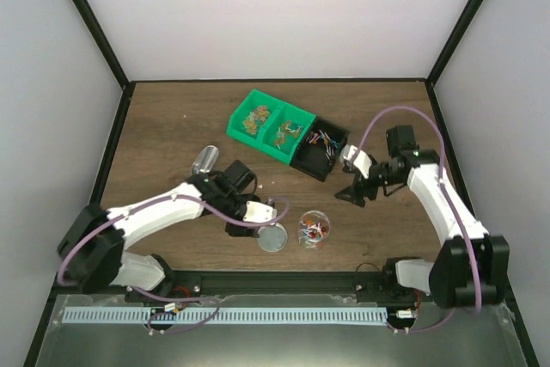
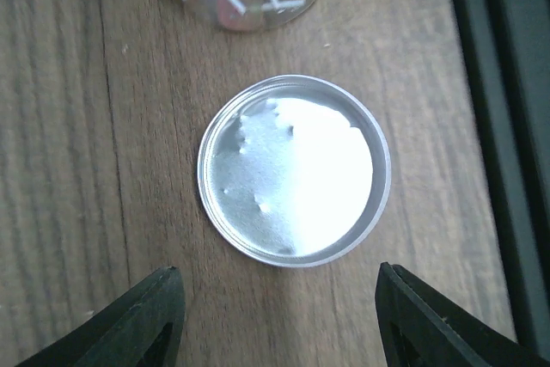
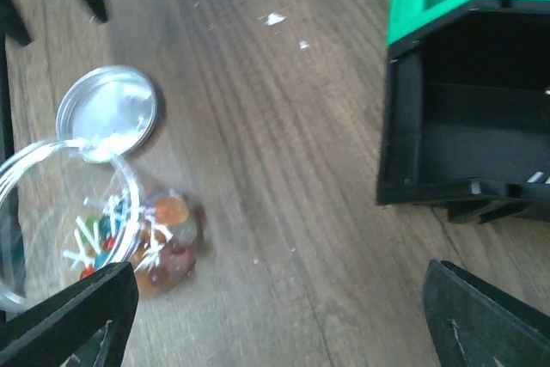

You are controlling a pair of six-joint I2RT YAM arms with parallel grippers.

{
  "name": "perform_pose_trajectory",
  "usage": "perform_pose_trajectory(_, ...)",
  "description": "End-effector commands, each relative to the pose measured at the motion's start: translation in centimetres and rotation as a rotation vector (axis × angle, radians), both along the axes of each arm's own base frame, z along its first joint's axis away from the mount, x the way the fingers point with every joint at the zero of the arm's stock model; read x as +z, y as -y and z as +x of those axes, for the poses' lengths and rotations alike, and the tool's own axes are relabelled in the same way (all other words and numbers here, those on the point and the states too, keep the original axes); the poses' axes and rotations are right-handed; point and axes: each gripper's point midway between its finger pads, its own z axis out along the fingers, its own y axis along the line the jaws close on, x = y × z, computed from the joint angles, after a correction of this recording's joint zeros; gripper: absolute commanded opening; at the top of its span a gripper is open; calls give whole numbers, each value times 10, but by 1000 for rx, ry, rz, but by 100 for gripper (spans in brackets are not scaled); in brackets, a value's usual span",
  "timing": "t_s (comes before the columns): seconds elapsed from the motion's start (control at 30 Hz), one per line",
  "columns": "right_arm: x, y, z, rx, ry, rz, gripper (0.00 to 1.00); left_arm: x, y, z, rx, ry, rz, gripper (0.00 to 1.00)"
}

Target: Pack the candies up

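A clear cup [image 1: 314, 229] stands on the table near the front with mixed candies [image 1: 315, 230] inside; the right wrist view shows those candies [image 3: 142, 242] piled in the cup [image 3: 60, 221]. Just left of the cup lies a round silver lid [image 1: 273, 238], flat on the wood. My left gripper [image 1: 258, 212] hovers beside the lid [image 2: 294, 180], open, with the lid just ahead of its fingertips [image 2: 146, 320] and nothing between them. Further right, close to the black bin, my right gripper [image 1: 357, 195] is open and empty over bare wood.
A green bin [image 1: 271, 124] with two compartments of sweets sits at the back centre, and a black bin [image 1: 320, 149] of more sweets joins its right side. A metal scoop lies to the left. A black rail [image 1: 284, 281] runs along the near edge.
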Motion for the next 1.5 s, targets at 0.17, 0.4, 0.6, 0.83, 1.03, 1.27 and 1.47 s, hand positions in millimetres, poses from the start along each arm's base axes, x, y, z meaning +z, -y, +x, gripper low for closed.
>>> perform_pose_trajectory(0.17,-15,-5,-48,208,290,-10,100,-28,33,34,152,-56,42,60)
perform_pose_trajectory(0.4,-46,-19,-65,251,226,-24,100,-54,36,47,219,-16,117,54)
perform_pose_trajectory(0.6,-67,-28,-81,303,228,-46,100,-63,37,60,277,16,143,48)
perform_pose_trajectory(0.83,-76,-40,-92,342,190,-40,100,-73,32,60,281,17,174,32)
perform_pose_trajectory(1.03,-84,-58,-90,318,147,-33,100,-74,20,60,302,25,186,14)
perform_pose_trajectory(1.27,-92,-75,-79,279,120,-45,100,-56,-15,83,462,-55,139,4)
perform_pose_trajectory(1.47,-93,-101,-68,242,87,-18,100,-33,-48,105,630,-168,49,4)
